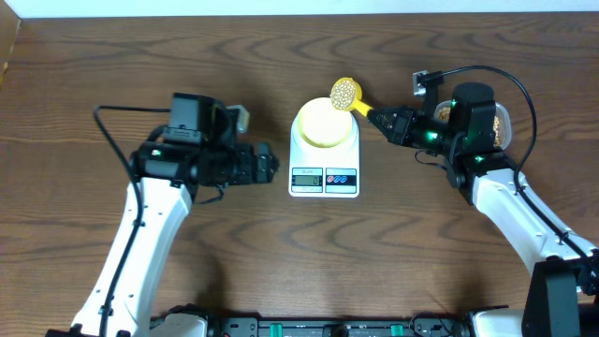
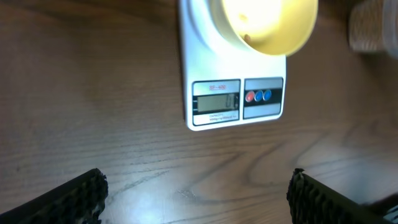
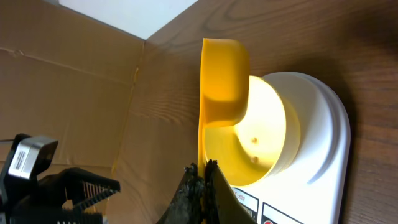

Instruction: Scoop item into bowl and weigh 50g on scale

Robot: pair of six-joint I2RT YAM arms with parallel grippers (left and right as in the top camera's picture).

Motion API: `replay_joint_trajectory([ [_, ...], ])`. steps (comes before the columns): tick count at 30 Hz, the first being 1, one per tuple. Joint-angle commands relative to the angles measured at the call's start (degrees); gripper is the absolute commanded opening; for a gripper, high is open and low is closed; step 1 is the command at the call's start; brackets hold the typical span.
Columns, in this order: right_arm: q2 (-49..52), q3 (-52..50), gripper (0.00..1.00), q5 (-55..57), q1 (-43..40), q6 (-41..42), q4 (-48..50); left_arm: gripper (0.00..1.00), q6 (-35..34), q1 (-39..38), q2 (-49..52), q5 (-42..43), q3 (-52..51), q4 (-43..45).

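The white scale [image 1: 324, 178] stands mid-table with the pale-yellow bowl [image 1: 325, 124] on it. My right gripper [image 1: 380, 118] is shut on the handle of a yellow scoop [image 1: 345, 92]. The scoop's cup is heaped with tan beans and hangs over the bowl's far right rim. From the right wrist, the scoop [image 3: 224, 81] sits beside the bowl [image 3: 273, 134], with two beans [image 3: 254, 140] inside, and the gripper [image 3: 204, 171] pinches the handle. My left gripper [image 1: 274, 164] is open and empty, left of the scale. Its fingers [image 2: 68, 199] frame bare wood short of the scale [image 2: 233, 102] and bowl [image 2: 267, 25].
A tub of beans [image 1: 505, 120] sits at the far right, mostly hidden behind my right arm. It shows as a blur [image 2: 373, 28] in the left wrist view. A brown cardboard sheet [image 3: 68, 93] lies along the table's left side.
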Motion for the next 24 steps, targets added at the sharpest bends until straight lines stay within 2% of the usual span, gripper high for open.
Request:
replay_joint_trajectory([
  [1, 0.3, 0.3, 0.01, 0.0, 0.5, -1.3, 0.2, 0.95, 4.0, -3.4, -0.1, -7.0, -1.9, 0.4],
  [5, 0.3, 0.3, 0.01, 0.0, 0.5, -1.3, 0.2, 0.95, 4.0, -5.6, 0.0, -19.5, -2.1, 0.6],
  [8, 0.3, 0.3, 0.01, 0.0, 0.5, -1.3, 0.2, 0.95, 4.0, -5.7, 0.0, -21.7, -2.1, 1.0],
  [11, 0.3, 0.3, 0.01, -0.1, 0.5, -1.3, 0.2, 0.95, 5.7, -6.0, 0.0, -19.4, -2.1, 1.9],
  [13, 0.3, 0.3, 0.01, -0.2, 0.5, -1.3, 0.3, 0.95, 13.5, -6.7, 0.0, -12.3, -2.1, 2.1],
  [15, 0.3, 0.3, 0.01, -0.2, 0.5, -1.2, 0.3, 0.95, 17.2, -7.8, 0.1, -8.2, -2.1, 1.9],
  [24, 0.3, 0.3, 0.01, -0.2, 0.5, -1.2, 0.3, 0.95, 19.0, -12.1, 0.2, -5.7, -2.1, 1.1],
])
